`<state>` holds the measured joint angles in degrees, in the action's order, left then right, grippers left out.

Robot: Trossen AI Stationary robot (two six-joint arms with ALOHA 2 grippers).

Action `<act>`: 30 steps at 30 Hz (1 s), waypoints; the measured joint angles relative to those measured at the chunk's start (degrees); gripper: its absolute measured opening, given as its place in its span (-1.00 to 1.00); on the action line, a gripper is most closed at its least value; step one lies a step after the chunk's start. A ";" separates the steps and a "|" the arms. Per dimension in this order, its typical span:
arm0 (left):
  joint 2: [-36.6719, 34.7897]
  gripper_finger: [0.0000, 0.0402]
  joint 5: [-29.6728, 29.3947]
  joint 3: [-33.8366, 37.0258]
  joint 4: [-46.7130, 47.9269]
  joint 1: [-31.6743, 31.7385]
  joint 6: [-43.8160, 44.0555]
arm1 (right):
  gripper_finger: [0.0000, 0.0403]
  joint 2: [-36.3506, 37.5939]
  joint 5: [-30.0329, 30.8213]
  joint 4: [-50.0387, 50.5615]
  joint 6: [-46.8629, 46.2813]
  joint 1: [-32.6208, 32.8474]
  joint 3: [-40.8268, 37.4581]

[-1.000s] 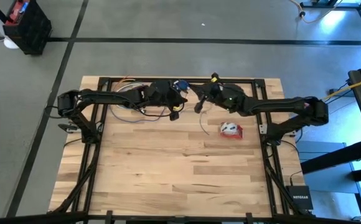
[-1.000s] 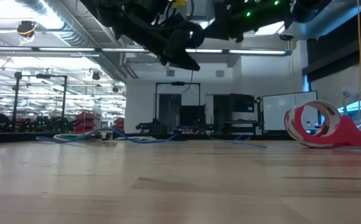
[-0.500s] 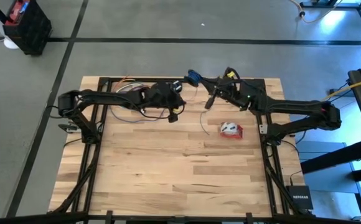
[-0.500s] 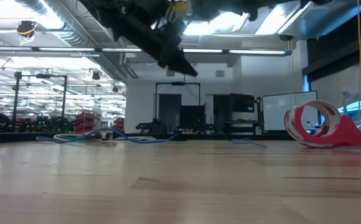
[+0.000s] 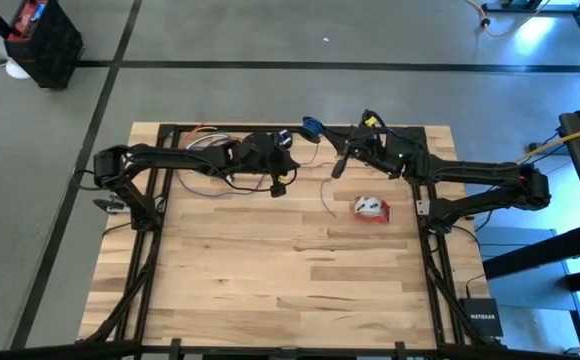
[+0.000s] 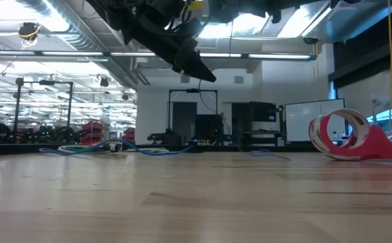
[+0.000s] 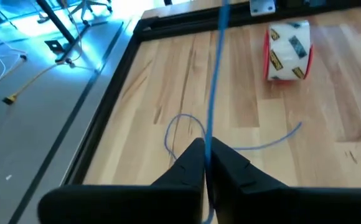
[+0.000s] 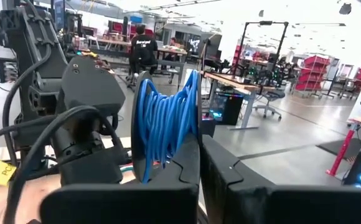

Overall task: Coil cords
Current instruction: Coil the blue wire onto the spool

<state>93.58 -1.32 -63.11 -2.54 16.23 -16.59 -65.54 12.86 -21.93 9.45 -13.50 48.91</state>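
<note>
A thin blue cord is partly wound into a coil (image 8: 166, 118) on a black spool, which my right gripper (image 5: 317, 128) is shut on, high over the table's far edge. From the coil a strand (image 7: 216, 74) runs to my left gripper (image 7: 205, 155), shut on it just left of the coil and lower, pointing slantwise down (image 6: 197, 69). The cord's loose tail (image 5: 326, 200) lies curved on the wood below. A red-and-white roll (image 5: 370, 208) stands on its edge to the right of the tail. My left gripper pinches a single strand of the blue cord (image 7: 208, 142) between its two fingertips, the fingers slanting down toward the table's right. The strand runs in a slack curve from the tips up to the coil; behind them the tail (image 7: 182, 127) lies slack on the table. My right gripper pinches the black spool's rim between its two fingers, which come level from the table's right. Only the spool's thin rim is in the hold. The coil stands upright above the fingertips, lifted clear of the table.
Other loose cords, blue and green among them (image 6: 108, 148), lie at the table's far left (image 5: 202, 142). The black frame rail (image 5: 220, 127) runs along the far edge. The wide wooden top (image 5: 290, 290) spreads toward the near edge.
My right gripper has risen and gone toward the table's right and far edge with the blue coil, out of the low view's top. The strand to my left gripper has been drawn out longer. My left gripper has kept its place, shut on the cord.
</note>
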 joint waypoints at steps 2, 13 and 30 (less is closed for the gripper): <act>0.00 -0.90 0.00 0.00 0.32 0.00 -0.58 | -1.00 0.00 0.00 0.23 0.09 0.00 0.00; -3.33 -0.31 0.02 -2.66 6.99 0.00 -0.85 | -1.00 -0.09 -0.07 1.14 1.44 0.02 -0.05; 2.60 -0.30 8.21 -2.73 -7.59 -0.42 1.67 | -0.95 -0.15 -0.57 1.13 1.51 0.00 -0.07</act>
<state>96.18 6.89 -65.84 -10.13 15.81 -14.93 -65.69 12.29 -20.80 10.96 -13.50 48.84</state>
